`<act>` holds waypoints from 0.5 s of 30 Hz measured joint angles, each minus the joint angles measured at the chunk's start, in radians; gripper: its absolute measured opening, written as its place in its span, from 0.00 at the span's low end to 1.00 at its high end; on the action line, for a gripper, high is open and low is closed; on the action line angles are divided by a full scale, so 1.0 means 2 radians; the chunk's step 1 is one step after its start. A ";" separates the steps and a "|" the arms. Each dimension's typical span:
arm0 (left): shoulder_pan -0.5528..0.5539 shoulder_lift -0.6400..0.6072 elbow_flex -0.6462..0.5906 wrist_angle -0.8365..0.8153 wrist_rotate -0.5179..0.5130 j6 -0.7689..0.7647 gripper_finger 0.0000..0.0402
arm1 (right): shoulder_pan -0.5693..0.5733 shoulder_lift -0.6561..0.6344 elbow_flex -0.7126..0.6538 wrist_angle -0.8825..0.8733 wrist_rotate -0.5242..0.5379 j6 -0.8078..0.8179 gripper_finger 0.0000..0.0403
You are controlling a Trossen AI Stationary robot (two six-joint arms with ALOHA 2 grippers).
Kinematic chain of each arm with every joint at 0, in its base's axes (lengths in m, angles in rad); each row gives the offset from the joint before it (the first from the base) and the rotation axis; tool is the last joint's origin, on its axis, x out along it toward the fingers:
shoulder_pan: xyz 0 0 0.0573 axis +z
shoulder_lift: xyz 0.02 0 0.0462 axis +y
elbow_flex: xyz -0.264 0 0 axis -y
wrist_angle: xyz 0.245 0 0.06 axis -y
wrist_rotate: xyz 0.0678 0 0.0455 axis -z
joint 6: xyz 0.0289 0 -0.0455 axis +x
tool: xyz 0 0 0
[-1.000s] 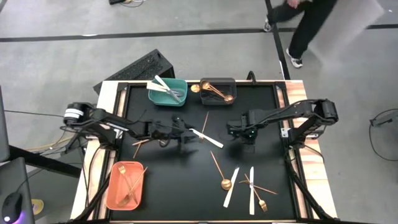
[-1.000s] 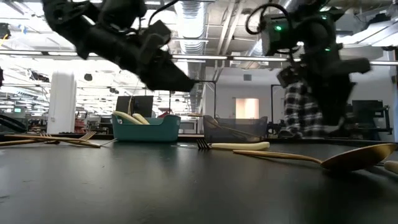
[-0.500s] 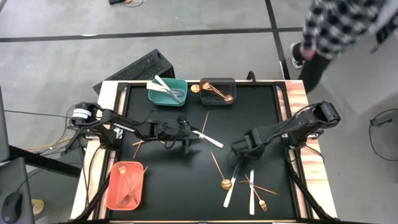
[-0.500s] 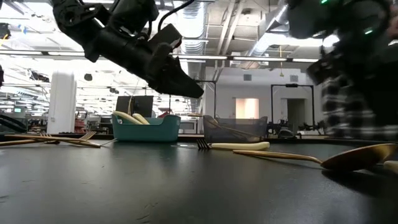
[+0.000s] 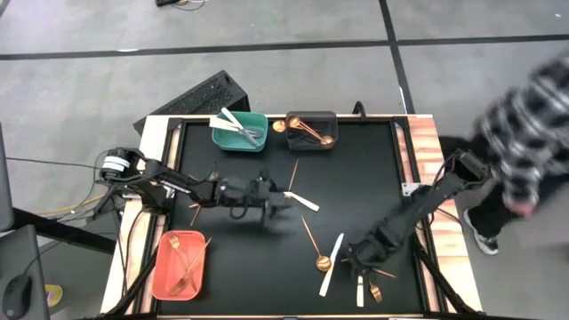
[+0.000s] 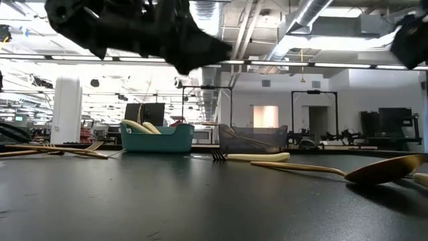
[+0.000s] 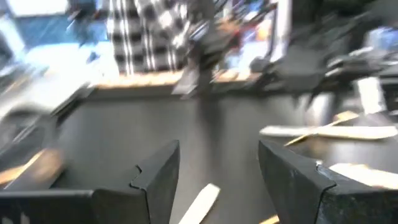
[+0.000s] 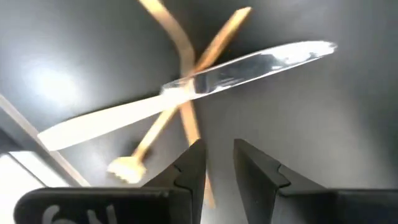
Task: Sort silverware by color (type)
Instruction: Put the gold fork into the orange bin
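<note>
Because the silverware lies flat and thin on the dark surface (image 5: 240,267), every piece looks light and hard to get under, so a pinch across the narrow handle seems the safest hold. The right gripper (image 5: 358,263) is low over the pile near the front right, where a white knife (image 8: 186,93) lies across two crossed gold handles (image 8: 180,81). Its fingers (image 8: 186,168) stand only slightly parted and hold nothing. That knife appears to be stiff, smooth metal with a white handle, likely to slide or spin if nudged at one end; gripping it near the middle, clear of the gold pieces beneath, should keep it level. The gold pieces are slimmer still and probably slippery.

The left gripper (image 5: 271,200) hovers mid-surface beside another white knife (image 5: 296,197), its fingers (image 7: 155,180) spread wide and empty. More pieces are scattered: a gold spoon (image 5: 321,261), a white knife (image 5: 331,264) next to it, and gold forks (image 5: 200,206) at the left. Some are already sorted into the teal bin (image 5: 238,132), the dark bin (image 5: 311,130) and the salmon bin (image 5: 179,264).
</note>
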 joint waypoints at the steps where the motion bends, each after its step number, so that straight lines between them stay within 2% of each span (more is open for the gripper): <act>1: -0.007 0.000 0.000 0.012 0.003 0.007 0.51 | 0.010 0.000 0.000 0.012 0.003 0.017 0.27; 10: -0.044 0.001 0.000 0.058 0.005 0.067 0.51 | 0.073 0.006 0.000 0.044 0.092 0.144 0.27; 15: -0.040 0.001 0.000 0.068 0.037 0.076 0.51 | 0.094 0.011 0.000 0.076 0.137 0.197 0.27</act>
